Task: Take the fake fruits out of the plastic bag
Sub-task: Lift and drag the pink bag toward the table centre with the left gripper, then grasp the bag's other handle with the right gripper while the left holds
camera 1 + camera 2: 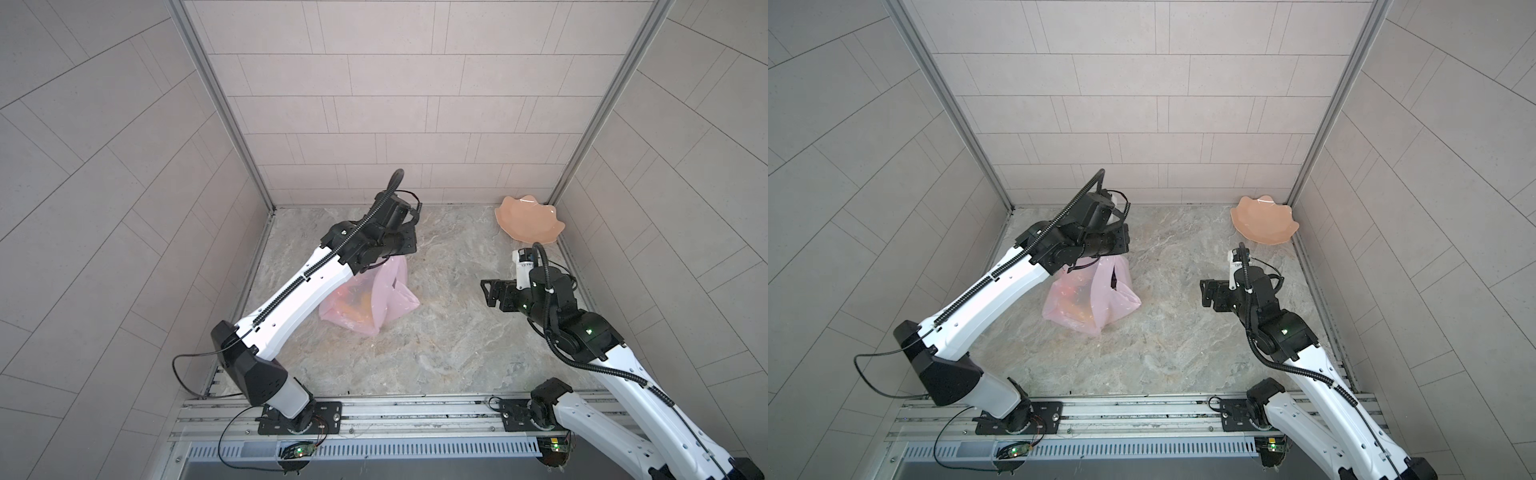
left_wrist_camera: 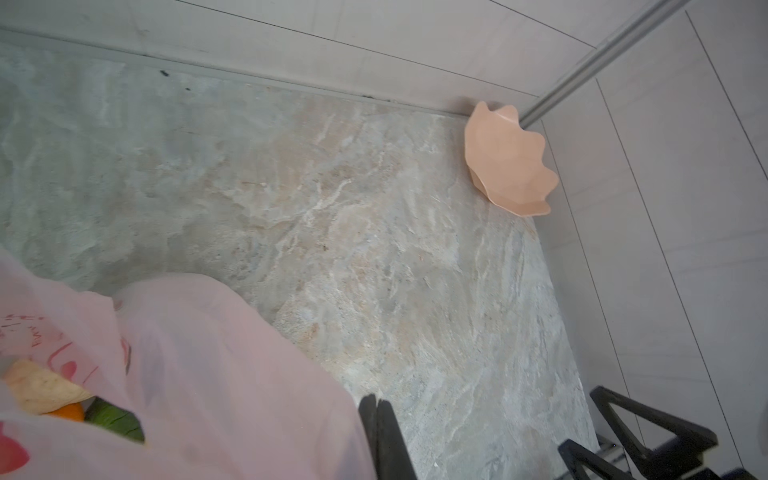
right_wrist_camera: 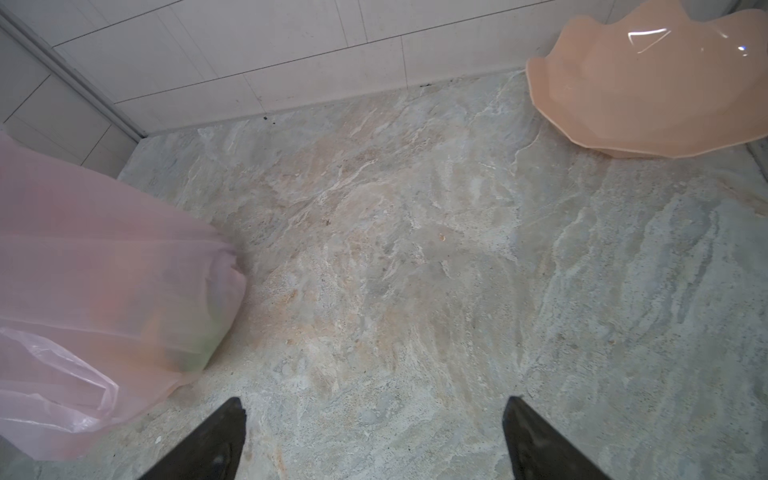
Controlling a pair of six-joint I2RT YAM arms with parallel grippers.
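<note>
The pink plastic bag [image 1: 374, 299] [image 1: 1096, 299] stands on the marble floor, its top drawn up into a peak under my left wrist. My left gripper [image 2: 376, 401] is shut, with the bag's film [image 2: 228, 353] pressed against its fingers. Through the bag's mouth I see fake fruits: a cream knobbly one [image 2: 37, 386], an orange-yellow one [image 2: 68, 411] and a green one [image 2: 116, 419]. Orange colour shows through the film [image 1: 353, 303]. My right gripper [image 1: 486, 293] [image 3: 374, 405] hovers open and empty to the right of the bag [image 3: 104, 270].
A peach scalloped dish [image 1: 528, 222] [image 1: 1262, 224] [image 3: 648, 83] sits in the far right corner, against the walls. Tiled walls close the floor on three sides. The arm bases stand on a metal rail [image 1: 374, 411] along the front edge.
</note>
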